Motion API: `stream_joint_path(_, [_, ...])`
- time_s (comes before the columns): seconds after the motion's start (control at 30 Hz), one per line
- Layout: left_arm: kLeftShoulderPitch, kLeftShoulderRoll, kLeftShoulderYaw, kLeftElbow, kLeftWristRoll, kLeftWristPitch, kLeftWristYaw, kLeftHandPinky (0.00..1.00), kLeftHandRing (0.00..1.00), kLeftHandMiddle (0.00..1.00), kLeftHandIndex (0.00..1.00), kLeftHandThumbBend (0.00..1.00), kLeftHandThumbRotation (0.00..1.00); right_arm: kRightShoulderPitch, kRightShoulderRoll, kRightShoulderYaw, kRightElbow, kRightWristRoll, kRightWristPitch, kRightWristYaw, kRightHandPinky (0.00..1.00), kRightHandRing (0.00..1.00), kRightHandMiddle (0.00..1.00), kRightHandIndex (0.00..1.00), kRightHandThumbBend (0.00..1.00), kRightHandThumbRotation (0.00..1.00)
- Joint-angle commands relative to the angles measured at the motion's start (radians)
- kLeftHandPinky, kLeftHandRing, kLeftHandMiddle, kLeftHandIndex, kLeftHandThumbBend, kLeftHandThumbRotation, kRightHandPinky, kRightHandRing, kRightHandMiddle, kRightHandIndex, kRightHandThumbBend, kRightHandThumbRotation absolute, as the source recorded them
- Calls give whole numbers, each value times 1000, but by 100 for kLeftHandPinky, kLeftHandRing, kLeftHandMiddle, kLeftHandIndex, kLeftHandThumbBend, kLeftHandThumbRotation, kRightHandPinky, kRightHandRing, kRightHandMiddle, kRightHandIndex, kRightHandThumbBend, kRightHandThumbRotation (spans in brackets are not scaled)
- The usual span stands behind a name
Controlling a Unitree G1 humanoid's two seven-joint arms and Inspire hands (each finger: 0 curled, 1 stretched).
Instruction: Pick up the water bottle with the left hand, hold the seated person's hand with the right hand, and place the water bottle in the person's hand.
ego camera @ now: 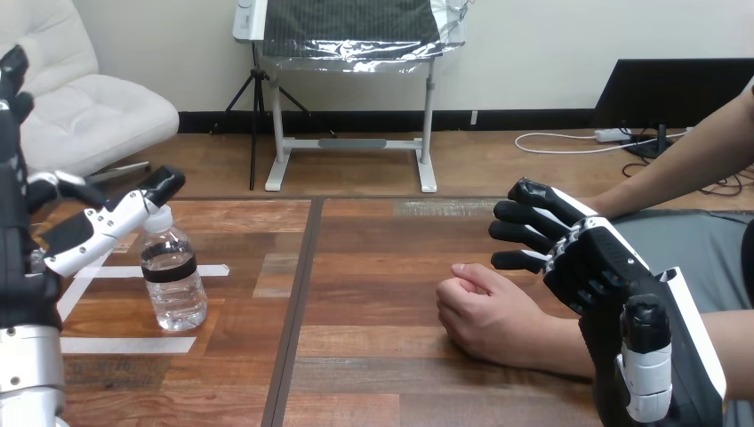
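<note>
A clear water bottle [173, 277] with a white cap and a black label stands upright on the wooden table [373, 267] at the left. My left hand [84, 233] is raised beside it with its fingers straight, and one fingertip reaches over the cap; nothing is grasped. The person's hand [485, 311] rests as a loose fist on the table at the right. My right hand [582, 258] hovers just right of that fist, above the wrist, fingers stretched toward the left and open. The two are apart or barely touching; I cannot tell which.
White tape strips [124, 345] mark the table around the bottle. A dark seam [298, 311] runs down the tabletop between the bottle and the person's hand. The person's other arm [685, 169] comes in at the upper right.
</note>
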Motion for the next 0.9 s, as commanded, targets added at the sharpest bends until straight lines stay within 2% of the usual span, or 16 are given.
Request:
stream_joint_path(0.0, [-60, 25, -24, 43, 7, 3, -9, 0, 100, 100, 99, 95, 26, -57, -8, -4, -34, 4, -12, 1, 70, 79, 80, 82, 88, 97])
stream_joint_path(0.17, [-71, 33, -27, 83, 9, 3, -14, 0, 100, 100, 100, 94, 25, -57, -6, -4, -33, 3, -9, -2, 70, 79, 80, 82, 88, 97])
stream_joint_path(0.37, [-88, 45, -29, 133, 7, 32, -30, 0, 100, 100, 100, 96, 25, -59, -5, -4, -30, 3, -9, -2, 70, 79, 80, 82, 89, 97])
stream_joint_path(0.5, [-107, 65, -33, 198, 30, 29, -28, 0, 100, 100, 100, 95, 24, -58, -5, -4, -35, 2, -5, -4, 70, 79, 80, 82, 89, 97])
stream_joint_path(0.87, [-154, 95, -42, 331, 23, 7, -29, 0, 100, 100, 100, 98, 22, -59, -8, -5, -36, 2, -9, -1, 70, 79, 80, 82, 89, 97])
